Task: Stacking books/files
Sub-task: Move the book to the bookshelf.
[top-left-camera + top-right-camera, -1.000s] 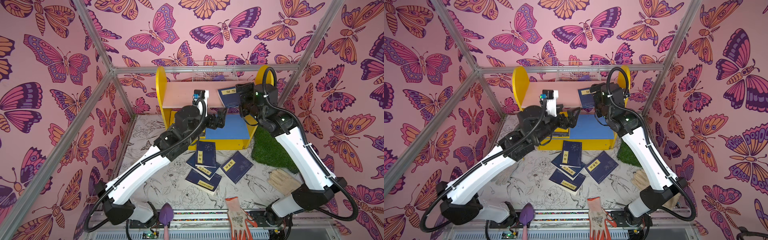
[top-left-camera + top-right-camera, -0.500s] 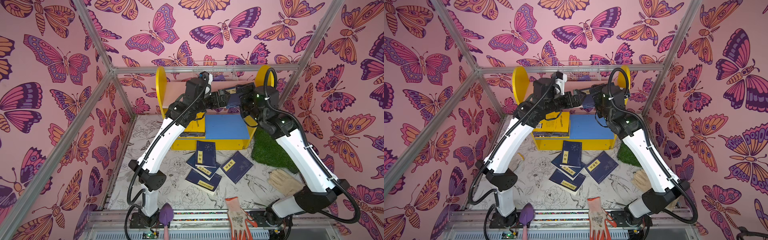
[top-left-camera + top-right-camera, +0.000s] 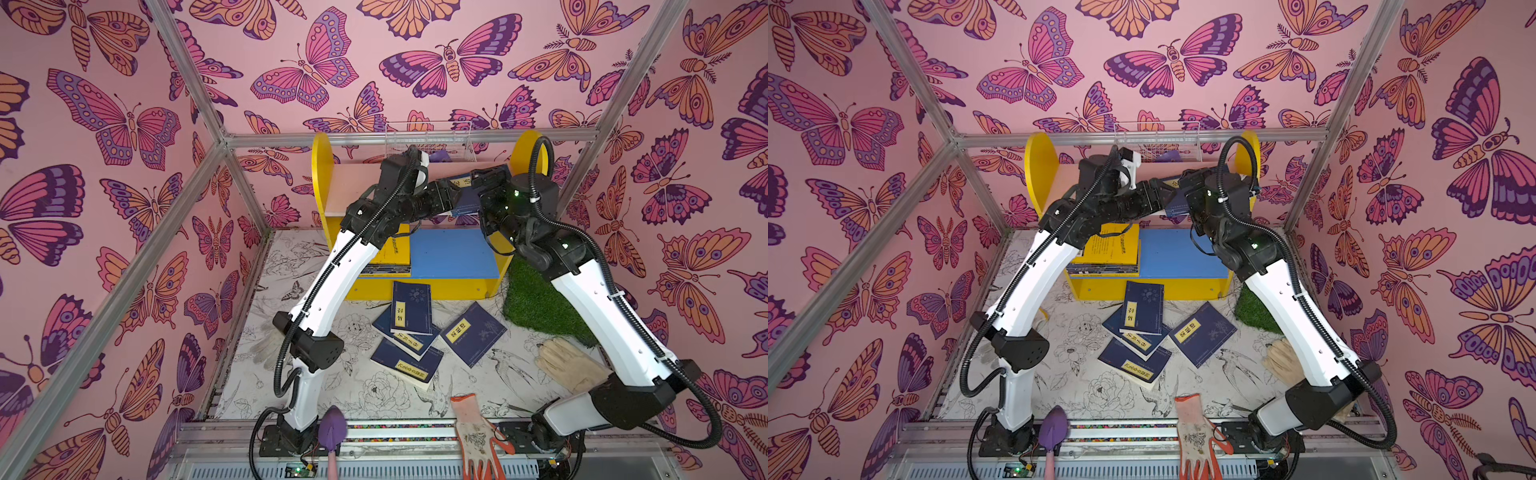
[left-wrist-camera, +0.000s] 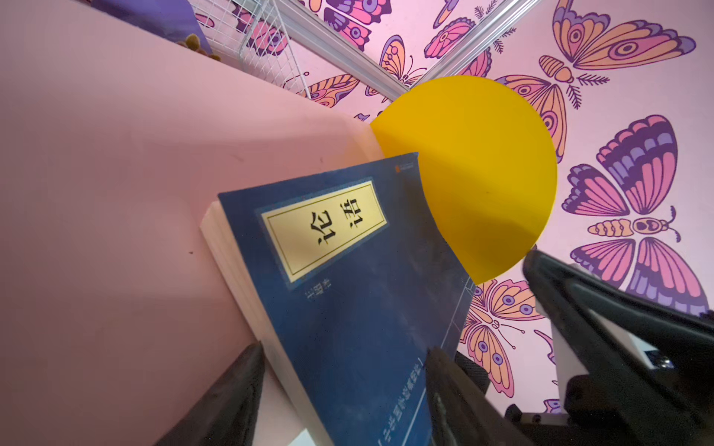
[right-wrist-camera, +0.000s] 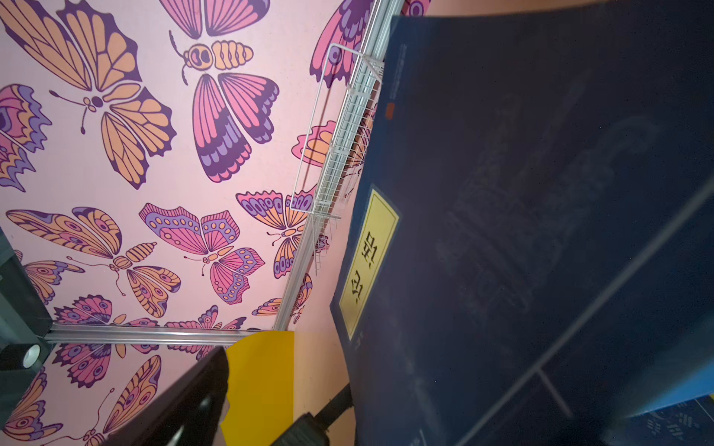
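Left jaws part-closed, straddling, not visibly clamped; right jaws wide, gripping nothing. Just beyond both: pink shelf board (image 4: 96, 193). Between left jaws: navy paperback with yellow title label (image 4: 347, 289), tilted. Close squarely across covers, seated deep, before right retreats. A second ago left arm hung lower, short of it.

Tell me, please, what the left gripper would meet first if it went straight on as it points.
The navy book resting against the pink shelf board: it stands between the jaws of the left gripper. Beyond it lies the yellow side panel, though depth is unclear.
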`<action>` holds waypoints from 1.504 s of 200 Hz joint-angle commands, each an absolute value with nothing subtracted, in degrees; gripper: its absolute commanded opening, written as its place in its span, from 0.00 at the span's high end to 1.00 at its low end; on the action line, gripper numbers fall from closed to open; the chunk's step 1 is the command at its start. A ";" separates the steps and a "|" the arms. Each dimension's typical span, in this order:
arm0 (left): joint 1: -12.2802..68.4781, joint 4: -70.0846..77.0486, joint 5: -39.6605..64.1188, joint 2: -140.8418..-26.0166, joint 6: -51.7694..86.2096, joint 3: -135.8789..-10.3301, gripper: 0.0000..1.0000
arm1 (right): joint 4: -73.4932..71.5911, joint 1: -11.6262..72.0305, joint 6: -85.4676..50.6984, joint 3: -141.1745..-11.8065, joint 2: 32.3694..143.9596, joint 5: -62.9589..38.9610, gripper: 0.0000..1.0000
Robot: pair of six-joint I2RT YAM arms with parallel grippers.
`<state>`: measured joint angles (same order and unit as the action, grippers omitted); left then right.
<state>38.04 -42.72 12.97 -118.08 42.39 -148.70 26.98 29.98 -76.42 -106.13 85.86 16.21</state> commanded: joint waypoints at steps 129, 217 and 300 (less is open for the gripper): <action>35.95 -40.43 11.62 -129.27 48.51 -152.99 0.96 | 28.13 29.58 -73.97 -92.91 75.31 10.32 0.01; 39.45 -40.06 2.46 -122.76 35.44 -151.24 0.66 | 26.62 24.91 -51.42 -98.03 73.96 0.12 0.01; 41.66 -22.13 -21.77 -81.58 31.23 -88.17 0.43 | 41.81 25.22 -29.49 -105.07 75.17 -1.72 0.92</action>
